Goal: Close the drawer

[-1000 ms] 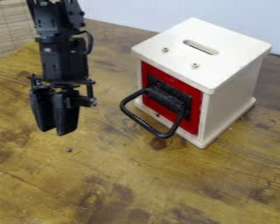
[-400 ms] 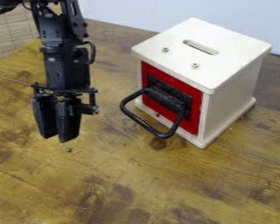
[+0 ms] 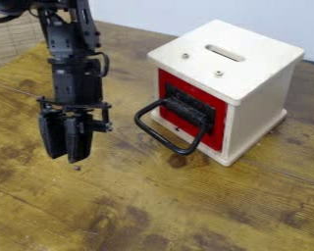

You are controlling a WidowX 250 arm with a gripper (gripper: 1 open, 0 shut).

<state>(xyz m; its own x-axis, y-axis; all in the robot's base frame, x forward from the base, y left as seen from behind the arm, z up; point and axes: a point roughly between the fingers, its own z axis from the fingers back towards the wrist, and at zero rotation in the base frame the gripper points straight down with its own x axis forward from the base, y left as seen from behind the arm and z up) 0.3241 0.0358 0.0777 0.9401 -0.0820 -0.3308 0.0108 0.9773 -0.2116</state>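
Note:
A white box (image 3: 238, 59) with a red front (image 3: 212, 123) stands at the right of the wooden table. Its black drawer (image 3: 188, 106) sticks out a little from the red front. A black loop handle (image 3: 164, 134) reaches from the drawer toward the table's middle. My gripper (image 3: 68, 155) hangs on the black arm (image 3: 71, 59) to the left of the handle, apart from it and pointing straight down, just above the wood. Its fingers (image 3: 58, 135) are close together with nothing between them.
The wooden table (image 3: 186, 206) runs under everything. The box top has a slot (image 3: 227, 52) and two small screws. A light woven surface (image 3: 9, 37) lies beyond the table's far left edge.
My gripper has moved slightly right and a little lower toward the table. The drawer and handle have not moved.

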